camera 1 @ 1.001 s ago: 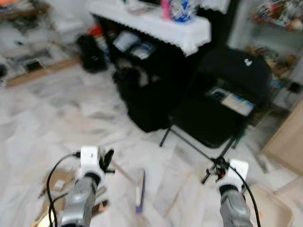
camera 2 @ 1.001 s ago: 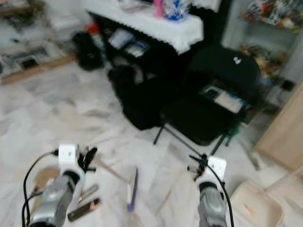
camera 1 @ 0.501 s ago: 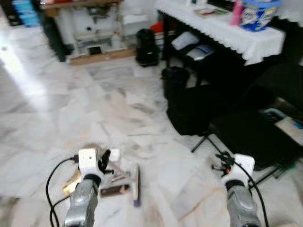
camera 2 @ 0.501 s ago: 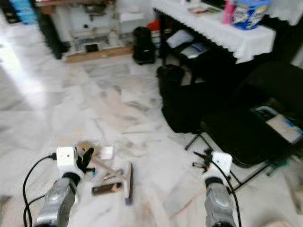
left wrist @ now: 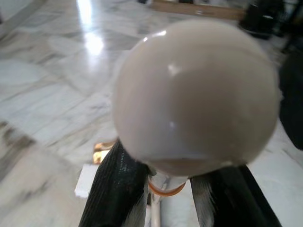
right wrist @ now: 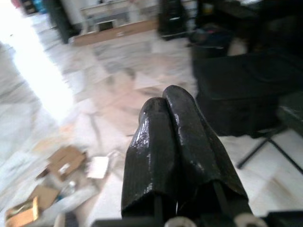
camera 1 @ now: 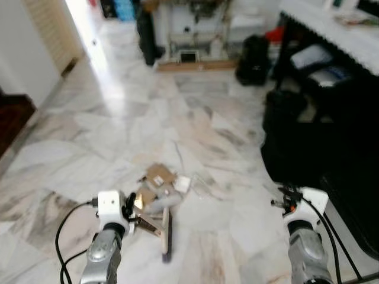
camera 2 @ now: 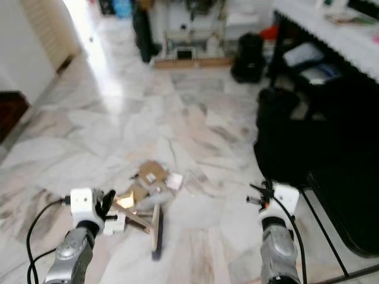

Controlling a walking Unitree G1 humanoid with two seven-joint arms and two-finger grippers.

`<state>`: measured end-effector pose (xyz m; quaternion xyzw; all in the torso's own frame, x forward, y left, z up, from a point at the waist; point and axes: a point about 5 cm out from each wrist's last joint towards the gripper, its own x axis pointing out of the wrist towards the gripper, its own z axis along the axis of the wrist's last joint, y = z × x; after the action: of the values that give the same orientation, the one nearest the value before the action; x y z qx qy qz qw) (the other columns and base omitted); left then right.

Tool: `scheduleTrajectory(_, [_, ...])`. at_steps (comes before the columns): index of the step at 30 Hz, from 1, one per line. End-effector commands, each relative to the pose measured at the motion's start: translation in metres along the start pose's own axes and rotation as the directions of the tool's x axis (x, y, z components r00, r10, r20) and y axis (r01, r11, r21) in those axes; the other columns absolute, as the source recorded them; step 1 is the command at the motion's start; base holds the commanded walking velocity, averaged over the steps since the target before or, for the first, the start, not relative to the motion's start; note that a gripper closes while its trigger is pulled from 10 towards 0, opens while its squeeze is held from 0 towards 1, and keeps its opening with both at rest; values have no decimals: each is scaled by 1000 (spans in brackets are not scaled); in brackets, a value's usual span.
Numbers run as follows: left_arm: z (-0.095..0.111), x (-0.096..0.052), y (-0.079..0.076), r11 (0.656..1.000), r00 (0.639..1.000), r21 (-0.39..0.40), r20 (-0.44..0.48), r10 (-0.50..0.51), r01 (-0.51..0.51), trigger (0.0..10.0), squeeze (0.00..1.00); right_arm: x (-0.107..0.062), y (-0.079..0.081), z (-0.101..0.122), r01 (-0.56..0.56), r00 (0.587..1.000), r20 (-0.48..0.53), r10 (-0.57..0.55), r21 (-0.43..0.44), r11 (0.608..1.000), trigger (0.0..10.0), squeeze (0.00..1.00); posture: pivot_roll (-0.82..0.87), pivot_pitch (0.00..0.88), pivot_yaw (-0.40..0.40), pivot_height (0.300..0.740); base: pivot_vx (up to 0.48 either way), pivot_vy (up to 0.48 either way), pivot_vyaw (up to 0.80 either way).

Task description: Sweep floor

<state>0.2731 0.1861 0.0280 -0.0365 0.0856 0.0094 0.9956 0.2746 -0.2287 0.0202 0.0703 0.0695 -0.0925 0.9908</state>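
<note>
The marble floor [camera 1: 89, 148] spread wide and pale in front of the robot, with a bright doorway glare at its far end and dark furniture — a black bag [camera 1: 251, 50] and a black chair [camera 1: 331, 154] beneath a white-clothed tabletop [camera 1: 331, 26] — along the robot's right. Near the middle of the floor lay the litter pile [camera 1: 163, 184]: flattened cardboard, a white scrap and some clear plastic, bunched close together. Just in front of it stood the broom [camera 1: 166, 236], its dark head on the floor beside the pile and its pale handle slanting back toward the left claw [camera 1: 128, 207]. In the left wrist view that claw's black fingers [left wrist: 118, 189] pinched the handle just below its rounded cream end cap [left wrist: 196, 94]. The right claw [camera 1: 283, 201] hovered free above the floor near the chair, its two fingers [right wrist: 175, 142] pressed together on nothing.

The step in hand looked like lining up the broom with the rubbish, the sweeping itself not yet done. The next move probably called for setting the head behind the pile and drawing it along the floor so the light scraps stayed gathered.
</note>
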Motion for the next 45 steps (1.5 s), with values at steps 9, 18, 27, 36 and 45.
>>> scheduleTrajectory(9, [0,-1,3,1000,1000,22,6,0,0,10000,0,-3,5,-7,-8,1000,-28,9,31,999,10000,0,-11,0,24,740,0,0,0])
scheduleTrajectory(18, [0,-2,2,1000,1000,21,6,-12,12,10000,0,-4,4,-9,-7,999,-34,8,32,999,10000,0,-6,0,26,740,0,0,0])
scheduleTrajectory(27, [0,-3,1,1000,1000,13,10,-19,19,10000,0,-4,6,-9,-8,999,-36,9,34,999,10000,0,-2,0,24,740,0,0,0])
scheduleTrajectory(36, [2,-2,0,1000,999,4,20,-25,24,10000,0,-2,6,-8,-10,999,-35,11,35,999,10000,0,2,4,19,740,-262,0,0])
scheduleTrajectory(45, [3,-3,3,1000,1000,2,24,-18,18,10000,0,-1,8,-7,-6,999,-34,7,40,999,10000,0,6,16,18,740,-285,0,0])
